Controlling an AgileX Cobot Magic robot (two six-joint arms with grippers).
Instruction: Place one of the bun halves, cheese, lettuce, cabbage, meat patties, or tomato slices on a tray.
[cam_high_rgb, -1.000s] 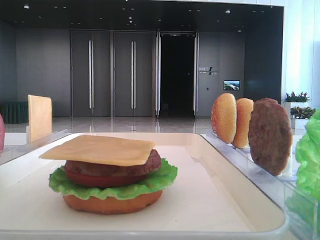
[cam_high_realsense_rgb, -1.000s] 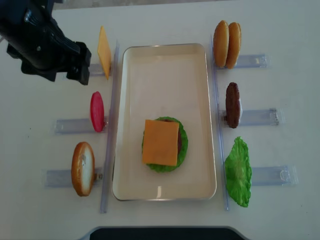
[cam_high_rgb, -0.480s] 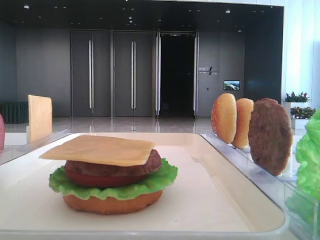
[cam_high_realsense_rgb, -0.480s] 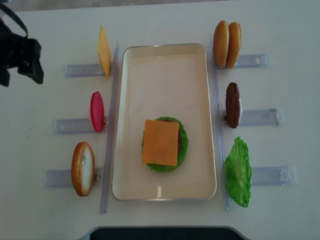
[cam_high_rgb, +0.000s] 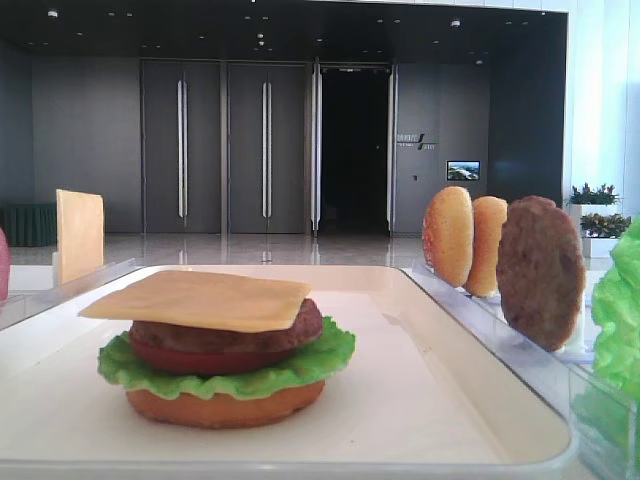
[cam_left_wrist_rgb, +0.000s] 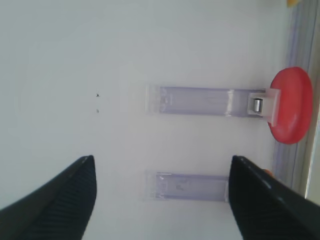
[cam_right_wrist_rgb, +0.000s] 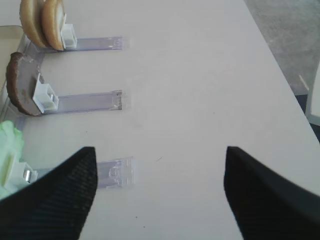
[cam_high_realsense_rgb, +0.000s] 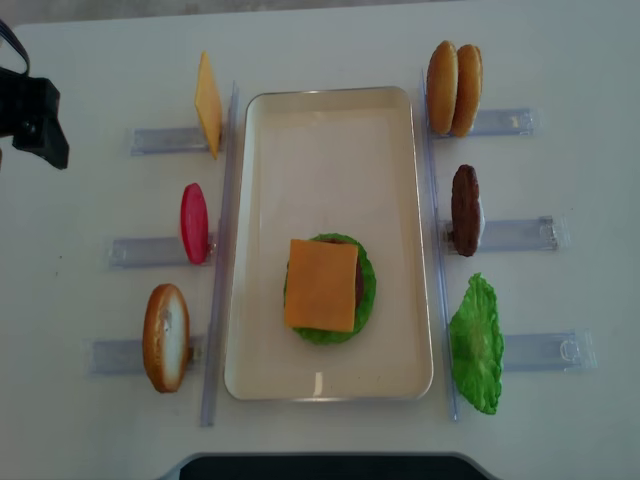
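Cheese, a pale orange square slice (cam_high_realsense_rgb: 321, 285), tops the stacked burger low in the cream rectangular tray (cam_high_realsense_rgb: 330, 110); spare bun halves (cam_high_realsense_rgb: 453, 88) stand in clear racks for easy pinching. Left gripper (cam_left_wrist_rgb: 160, 200) and right gripper (cam_right_wrist_rgb: 159, 192) jaws gape, empty, over the worktop

Free room and obstacles. The upper half of the cream-white rectangular tray (cam_high_realsense_rgb: 330, 130) lies bare; the stacked burger topped by a square yellow-orange cheese slice (cam_high_realsense_rgb: 321, 284) fills its lower middle. Upright items flank each long side: cheese, red tomato slice (cam_high_realsense_rgb: 194, 223), bun at left; 2 golden buns (cam_high_realsense_rgb: 453, 88), brown patty (cam_high_realsense_rgb: 465, 209), green lettuce (cam_high_realsense_rgb: 477, 343) at right.
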